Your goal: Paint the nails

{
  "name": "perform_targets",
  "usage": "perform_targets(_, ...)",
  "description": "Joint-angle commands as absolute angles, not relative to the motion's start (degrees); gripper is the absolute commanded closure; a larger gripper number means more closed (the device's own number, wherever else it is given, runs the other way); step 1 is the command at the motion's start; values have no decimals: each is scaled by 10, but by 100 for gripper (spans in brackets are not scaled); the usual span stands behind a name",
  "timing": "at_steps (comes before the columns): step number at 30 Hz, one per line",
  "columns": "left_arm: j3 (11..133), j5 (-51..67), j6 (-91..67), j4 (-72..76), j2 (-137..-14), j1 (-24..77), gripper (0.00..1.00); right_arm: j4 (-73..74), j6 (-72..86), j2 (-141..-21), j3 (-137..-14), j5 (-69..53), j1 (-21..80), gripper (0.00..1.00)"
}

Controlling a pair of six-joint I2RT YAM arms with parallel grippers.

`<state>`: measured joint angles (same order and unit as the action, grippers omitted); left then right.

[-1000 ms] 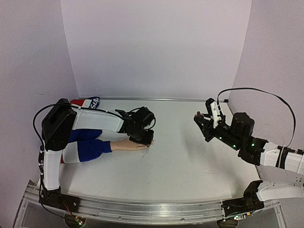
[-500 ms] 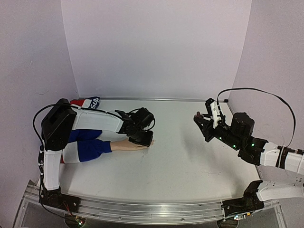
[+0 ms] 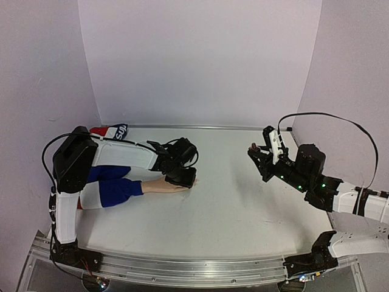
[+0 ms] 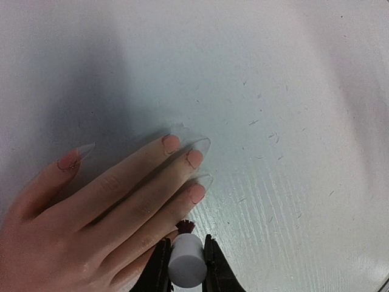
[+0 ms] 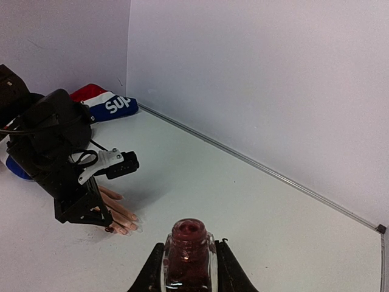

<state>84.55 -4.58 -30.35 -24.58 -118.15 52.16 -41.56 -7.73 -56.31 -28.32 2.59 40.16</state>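
Note:
A peach mannequin hand [image 3: 159, 185] lies flat, palm down, in a blue sleeve [image 3: 115, 188]. Its nails [image 4: 196, 193] carry long clear tips; faint reddish lines edge some of them. My left gripper [image 4: 186, 244] is shut on a white brush cap [image 4: 186, 266]. The dark red bristles [image 4: 186, 226] rest at the tip of the little finger, whose nail is hidden under them. From above, the left gripper [image 3: 182, 176] covers the fingertips. My right gripper [image 5: 189, 252] is shut on an open bottle of dark red polish [image 5: 188, 240], held upright off the table at the right [image 3: 262, 156].
A red, white and blue striped cloth [image 3: 110, 131] lies at the back left by the wall. A metal rail [image 3: 200, 126] runs along the table's far edge. Purple walls close in the back and both sides.

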Motion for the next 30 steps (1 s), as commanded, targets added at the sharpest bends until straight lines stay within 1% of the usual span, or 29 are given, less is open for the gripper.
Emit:
perform_targets(1,852,-43,-308,-244,-1159,521,100,-454,-78,-561,-291,23,400,100)
perform_targets(8,851,-47,-304,-244,-1151,520,100,-454,-78,-561,-291,23,400,100)
perform_targets(15,861,-16,-289,-235,-1128,527,100,-454,-78,-562,-291,22,400,100)
perform_targets(30,862,-50,-297,-251,-1139,518,100,-454,-78,-561,-291,23,400,100)
